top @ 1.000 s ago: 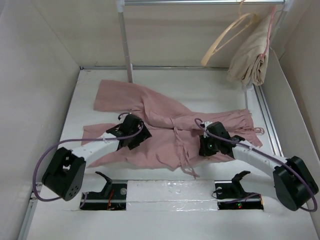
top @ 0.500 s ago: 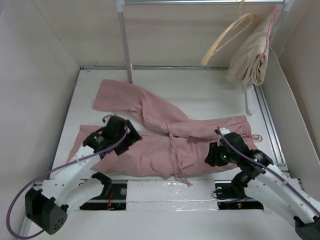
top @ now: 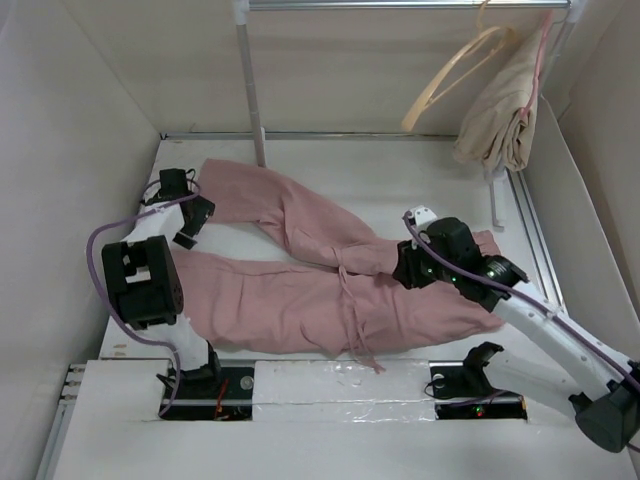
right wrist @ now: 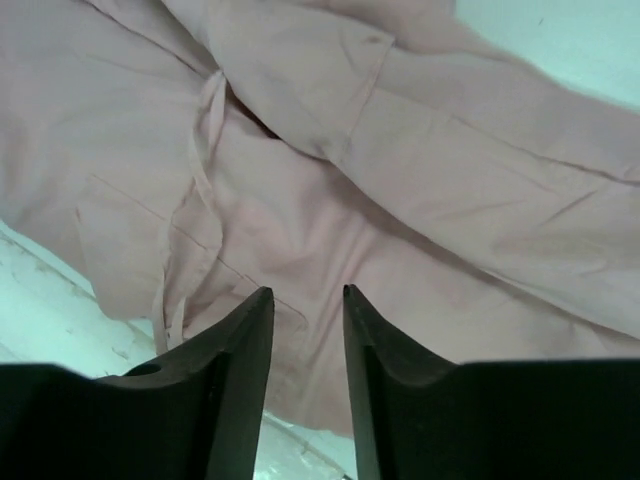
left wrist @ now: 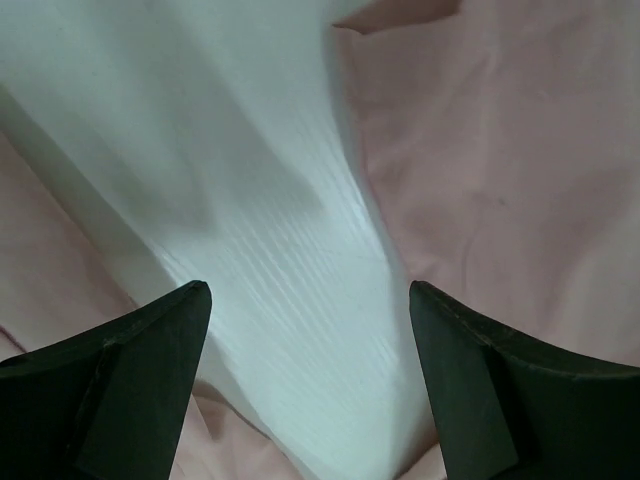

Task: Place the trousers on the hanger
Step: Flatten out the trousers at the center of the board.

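Observation:
The dusty-pink trousers point(top: 300, 300) lie spread flat on the white table, legs running to the left and waist to the right. My left gripper point(top: 188, 228) is open wide at the far left, over the bare strip of table between the two leg ends; it holds nothing point(left wrist: 310, 290), with pink cloth point(left wrist: 500, 150) on either side. My right gripper point(top: 408, 270) hovers above the waist and pocket area point(right wrist: 300, 150), its jaws a narrow gap apart and empty point(right wrist: 308, 292). The cream-tan hanger point(top: 455, 72) hangs tilted on the rail at the back right.
A beige folded garment point(top: 500, 115) hangs on a pinkish hanger next to the cream one. The rail's upright pole point(top: 250, 90) stands at the back, just behind the upper trouser leg. Walls close in on the left and right.
My left arm has swung back to the far left, still open, leaving the legs stretched out. My right gripper has lifted up over the waist.

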`<state>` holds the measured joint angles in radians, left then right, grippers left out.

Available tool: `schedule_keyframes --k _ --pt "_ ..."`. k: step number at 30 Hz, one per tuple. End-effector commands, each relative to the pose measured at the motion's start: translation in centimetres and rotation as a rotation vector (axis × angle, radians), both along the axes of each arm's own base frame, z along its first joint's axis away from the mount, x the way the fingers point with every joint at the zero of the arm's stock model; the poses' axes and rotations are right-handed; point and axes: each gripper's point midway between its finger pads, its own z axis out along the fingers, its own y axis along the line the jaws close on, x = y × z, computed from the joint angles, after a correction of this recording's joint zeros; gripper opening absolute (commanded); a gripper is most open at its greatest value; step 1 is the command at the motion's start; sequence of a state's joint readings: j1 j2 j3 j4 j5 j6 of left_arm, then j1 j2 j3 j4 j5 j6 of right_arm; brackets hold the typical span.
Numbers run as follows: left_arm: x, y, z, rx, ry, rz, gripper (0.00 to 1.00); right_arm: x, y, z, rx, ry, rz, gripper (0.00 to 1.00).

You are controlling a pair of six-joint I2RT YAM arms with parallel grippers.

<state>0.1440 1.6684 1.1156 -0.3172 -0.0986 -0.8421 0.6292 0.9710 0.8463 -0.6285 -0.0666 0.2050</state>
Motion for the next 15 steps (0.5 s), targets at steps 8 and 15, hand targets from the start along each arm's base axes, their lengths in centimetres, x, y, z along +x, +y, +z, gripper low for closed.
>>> schedule_keyframes --k 8,15 --pt "4.5 3.0 -2.0 -0.034 -0.048 0.069 0.63 -1.8 -1.5 0.0 0.065 -0.052 0.018 0.42" --pt "6.6 4.1 -4.3 -0.005 -0.004 0.064 0.63 -1.0 -3.1 0.1 0.016 -0.050 -0.056 0.42"
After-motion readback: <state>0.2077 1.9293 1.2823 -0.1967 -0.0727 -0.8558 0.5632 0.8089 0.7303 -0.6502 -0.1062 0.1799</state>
